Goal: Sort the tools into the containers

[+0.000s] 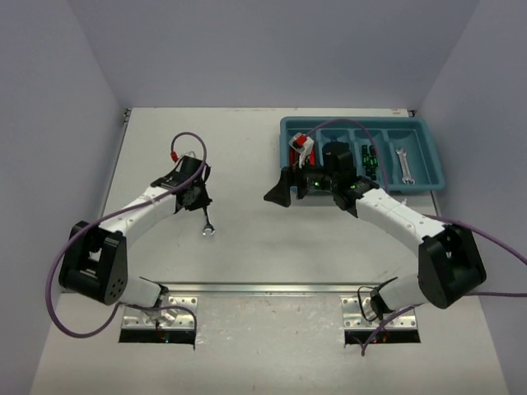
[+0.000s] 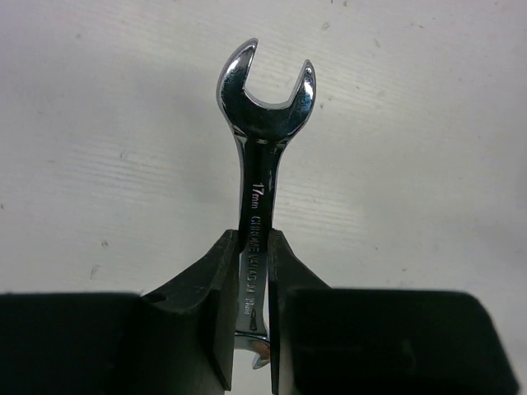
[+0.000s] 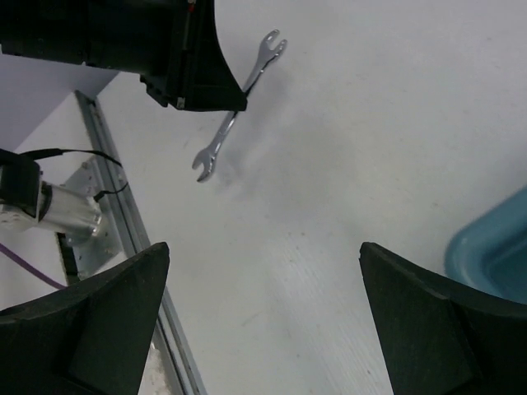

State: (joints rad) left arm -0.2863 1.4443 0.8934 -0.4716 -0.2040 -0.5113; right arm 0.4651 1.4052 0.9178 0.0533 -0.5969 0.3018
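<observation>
We see the left gripper point(image 1: 198, 193) closed on a silver wrench point(image 2: 262, 164). Its two fingers point(image 2: 216, 300) pinch only the thin flat shank near its middle, and the open head stands far out from them. In the right wrist view the wrench appears to hang free above the table, well apart from the teal tray point(image 1: 436, 169) on the far right side. The right gripper point(image 1: 284, 189) is spread wide and holds nothing, just beside the near left corner of the tray.

We think the main danger is this small grip. The shank is smooth and narrow, so the wrench can turn between the fingers or slide out during a fast swing. The way to the tray also passes the right arm, so the two arms can hit each other. A last danger is the wrong compartment: another wrench point(image 1: 402, 164) lies in the rightmost one, and we judge that this one belongs there.

On the shank we read "17mm" and then "CHROME". The next word seems to be "VANADIUM", but the fingers partly hide it. We cannot find a brand name.
</observation>
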